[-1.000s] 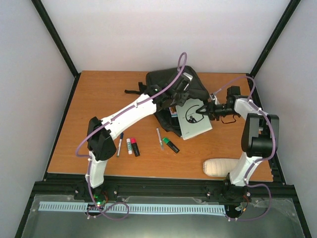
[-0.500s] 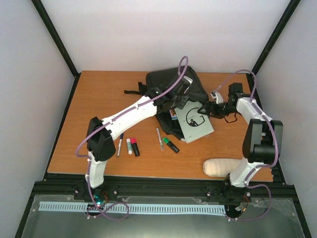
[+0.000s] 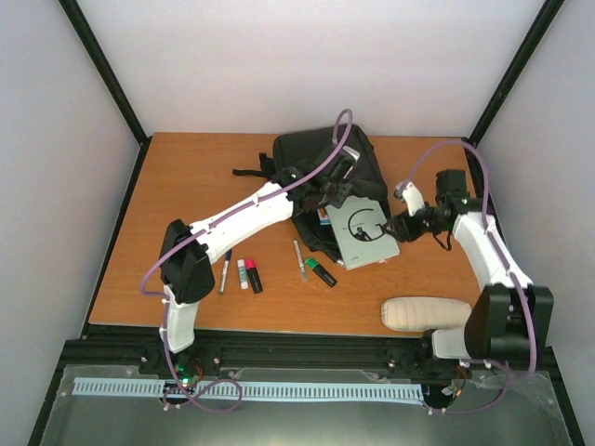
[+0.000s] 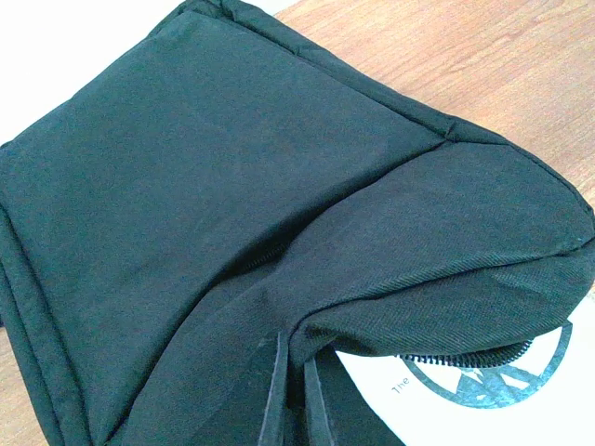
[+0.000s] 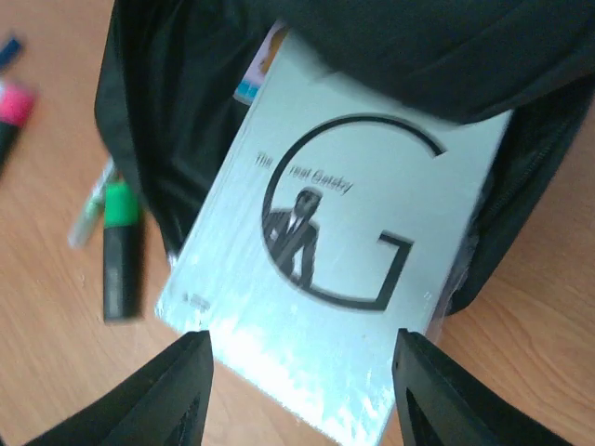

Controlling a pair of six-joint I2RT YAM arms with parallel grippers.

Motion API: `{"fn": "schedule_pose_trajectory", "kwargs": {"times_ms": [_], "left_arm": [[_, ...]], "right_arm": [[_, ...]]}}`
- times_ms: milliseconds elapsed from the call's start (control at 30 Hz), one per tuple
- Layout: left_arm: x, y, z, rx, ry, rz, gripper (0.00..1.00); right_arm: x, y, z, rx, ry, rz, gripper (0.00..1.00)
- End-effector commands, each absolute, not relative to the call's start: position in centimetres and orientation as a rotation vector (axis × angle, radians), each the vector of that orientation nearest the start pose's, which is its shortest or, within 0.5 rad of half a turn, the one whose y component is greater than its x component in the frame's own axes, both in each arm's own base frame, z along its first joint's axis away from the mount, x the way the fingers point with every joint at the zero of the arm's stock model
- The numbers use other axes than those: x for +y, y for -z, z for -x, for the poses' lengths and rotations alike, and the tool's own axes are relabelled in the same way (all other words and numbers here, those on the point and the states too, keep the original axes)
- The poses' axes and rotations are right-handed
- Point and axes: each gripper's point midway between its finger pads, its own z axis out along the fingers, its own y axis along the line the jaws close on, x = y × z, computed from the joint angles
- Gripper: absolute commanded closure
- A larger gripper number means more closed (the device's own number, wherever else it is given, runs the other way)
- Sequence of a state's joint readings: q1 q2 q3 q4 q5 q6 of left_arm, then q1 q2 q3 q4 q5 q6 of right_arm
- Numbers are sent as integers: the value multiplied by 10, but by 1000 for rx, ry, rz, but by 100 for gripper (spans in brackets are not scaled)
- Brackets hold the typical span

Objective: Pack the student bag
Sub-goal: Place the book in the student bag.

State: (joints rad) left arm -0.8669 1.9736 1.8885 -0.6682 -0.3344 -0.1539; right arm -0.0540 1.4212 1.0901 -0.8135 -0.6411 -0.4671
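A large black fabric backpack [image 3: 311,153] lies flat at the far middle of the table, its straps [image 3: 249,172] trailing left. Its zip is undone, and the top flap is lifted at the near-right end, where a white book [image 3: 364,232] pokes out.

You opened your right gripper [image 3: 402,227], released the book [image 3: 364,234] and pulled the arm back to the right, away from its cover.
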Motion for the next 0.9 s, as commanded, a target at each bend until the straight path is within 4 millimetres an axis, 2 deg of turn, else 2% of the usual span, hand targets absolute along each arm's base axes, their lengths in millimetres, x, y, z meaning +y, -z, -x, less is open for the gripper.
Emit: {"fn": "schedule_pose_trajectory", "kwargs": {"times_ms": [0, 67, 167, 400, 667, 867], "left_arm": [[-376, -293, -400, 2060, 224, -532, 99], [-376, -292, -399, 2062, 229, -533, 99], [-375, -292, -398, 2065, 230, -531, 99], [-377, -292, -396, 2068, 246, -547, 99], [-380, -292, -396, 2072, 244, -564, 99], [-382, -291, -397, 2075, 238, -585, 99]], "right_arm": [[88, -149, -297, 2208, -298, 1152, 49], [90, -136, -287, 2115, -125, 1326, 49], [97, -121, -278, 2003, 43, 1516, 47], [112, -96, -290, 1905, 227, 1694, 44], [127, -74, -298, 1840, 274, 1804, 44], [134, -65, -280, 1808, 174, 1942, 43]]}}
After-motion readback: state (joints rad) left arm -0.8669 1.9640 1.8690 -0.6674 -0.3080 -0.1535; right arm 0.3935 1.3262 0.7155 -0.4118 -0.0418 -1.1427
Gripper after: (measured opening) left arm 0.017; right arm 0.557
